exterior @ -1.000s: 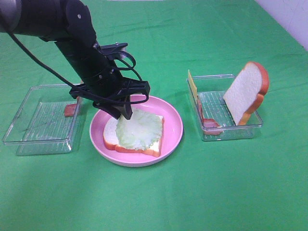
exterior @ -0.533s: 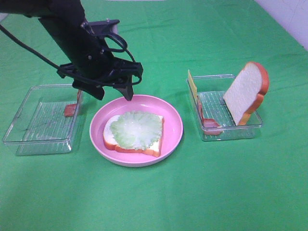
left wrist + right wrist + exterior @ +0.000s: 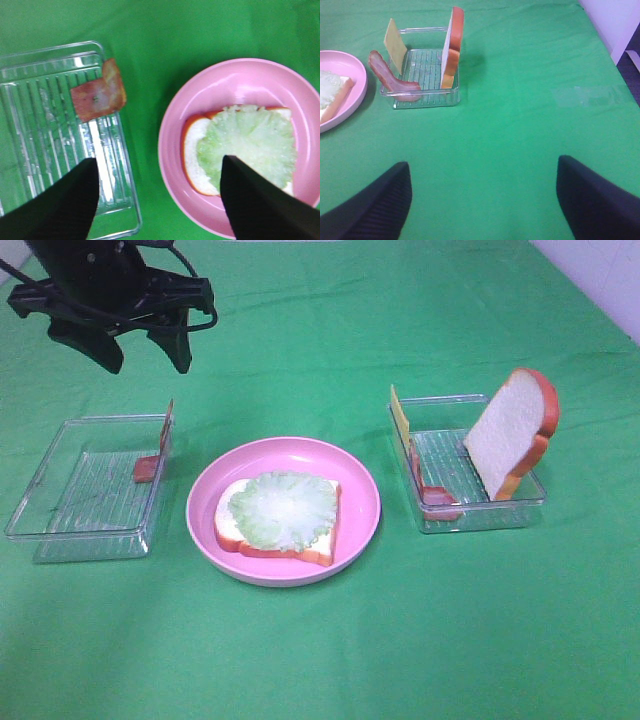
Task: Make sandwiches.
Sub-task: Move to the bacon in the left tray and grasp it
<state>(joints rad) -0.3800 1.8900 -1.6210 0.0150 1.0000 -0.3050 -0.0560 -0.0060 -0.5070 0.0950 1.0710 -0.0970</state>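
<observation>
A white bread slice [image 3: 226,523] with orange-brown crust lies on the round pink plate [image 3: 362,490], and a pale green lettuce leaf [image 3: 280,508] lies on top of it. My left gripper [image 3: 143,352] is open and empty, high above the cloth behind the left tray. The left wrist view shows the lettuce [image 3: 250,145], the bread [image 3: 195,157] and a bacon piece [image 3: 97,95] between my open left gripper [image 3: 160,165]. My right gripper [image 3: 482,165] is open and empty over bare cloth, out of the high view.
The left clear tray [image 3: 60,510] holds one bacon piece [image 3: 150,466] against its right wall. The right clear tray [image 3: 480,515] holds an upright bread slice [image 3: 510,435], a yellow cheese square [image 3: 400,415] and a bacon strip [image 3: 432,492]. Green cloth covers the table.
My left gripper has let go of the lettuce on the bread. It has risen and moved back and to the left, away from the plate. The lettuce stays flat.
</observation>
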